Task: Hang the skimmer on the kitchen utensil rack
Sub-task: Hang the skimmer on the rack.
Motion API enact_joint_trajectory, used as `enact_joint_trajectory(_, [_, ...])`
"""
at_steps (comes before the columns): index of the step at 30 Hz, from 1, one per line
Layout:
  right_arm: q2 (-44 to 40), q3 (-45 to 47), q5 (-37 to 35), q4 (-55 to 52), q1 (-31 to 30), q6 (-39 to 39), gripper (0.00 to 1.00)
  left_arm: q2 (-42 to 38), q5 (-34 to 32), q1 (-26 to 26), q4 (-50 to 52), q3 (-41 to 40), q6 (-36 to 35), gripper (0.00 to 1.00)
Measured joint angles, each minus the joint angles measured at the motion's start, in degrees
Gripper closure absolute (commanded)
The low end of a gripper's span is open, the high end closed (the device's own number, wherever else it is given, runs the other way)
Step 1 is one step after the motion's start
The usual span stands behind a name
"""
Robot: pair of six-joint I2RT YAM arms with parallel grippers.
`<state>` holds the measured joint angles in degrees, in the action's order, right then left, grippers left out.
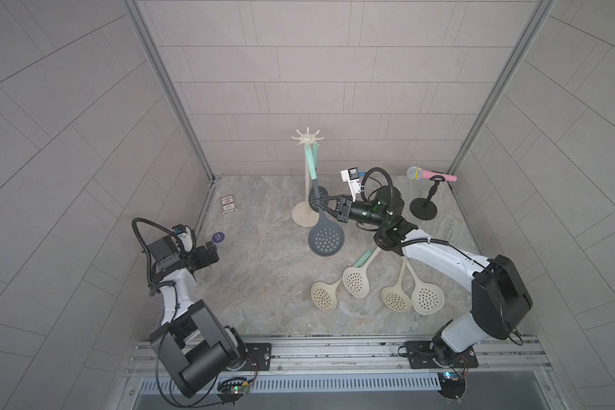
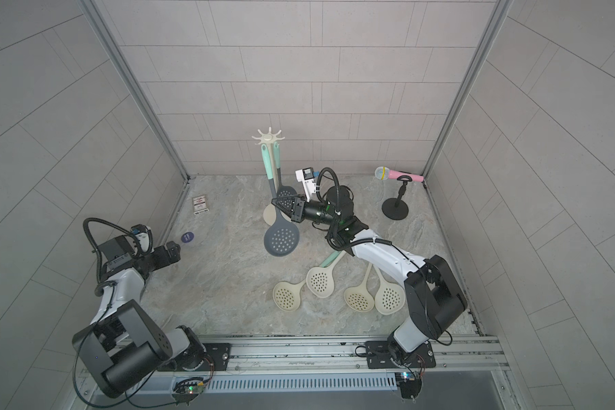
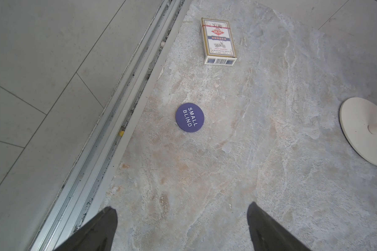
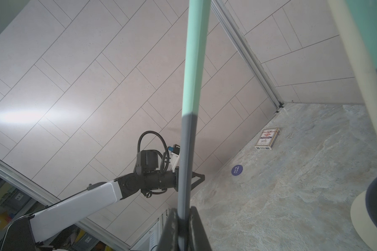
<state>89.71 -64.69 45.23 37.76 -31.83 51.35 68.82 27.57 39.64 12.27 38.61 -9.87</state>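
Note:
The cream kitchen utensil rack (image 1: 306, 177) (image 2: 267, 136) stands at the back of the table, and its pole (image 4: 361, 65) shows close in the right wrist view. My right gripper (image 1: 320, 204) (image 2: 277, 203) (image 4: 184, 228) is shut on the grey part of a skimmer's handle (image 4: 186, 163). That skimmer (image 1: 325, 241) (image 2: 281, 239) hangs upright beside the pole, its teal handle end just under the crown; I cannot tell whether it is on a hook. A second grey skimmer (image 1: 316, 197) hangs from the rack. My left gripper (image 1: 212, 252) (image 3: 181, 217) is open over bare table at the left.
Several cream skimmers (image 1: 356, 282) lie on the table in front of the right arm. A pink microphone (image 1: 430, 174) sits on a black stand (image 1: 423, 209) at the back right. A card box (image 1: 229, 206) (image 3: 218, 41) and a purple disc (image 1: 219, 237) (image 3: 189, 117) lie by the left wall.

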Motion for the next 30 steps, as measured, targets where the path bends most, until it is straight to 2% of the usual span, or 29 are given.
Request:
enact_joint_trajectory(11, [4.9,-1.6,0.3,4.6,1.1,4.5,1.0,0.0,0.0,-0.3,0.0,-0.2,0.0,0.0])
enact_joint_trajectory(30, [9.3,0.5,0.5,13.1,1.1,6.7,1.0,-0.2,0.3,-0.3,-0.1,-0.7,0.0,0.0])
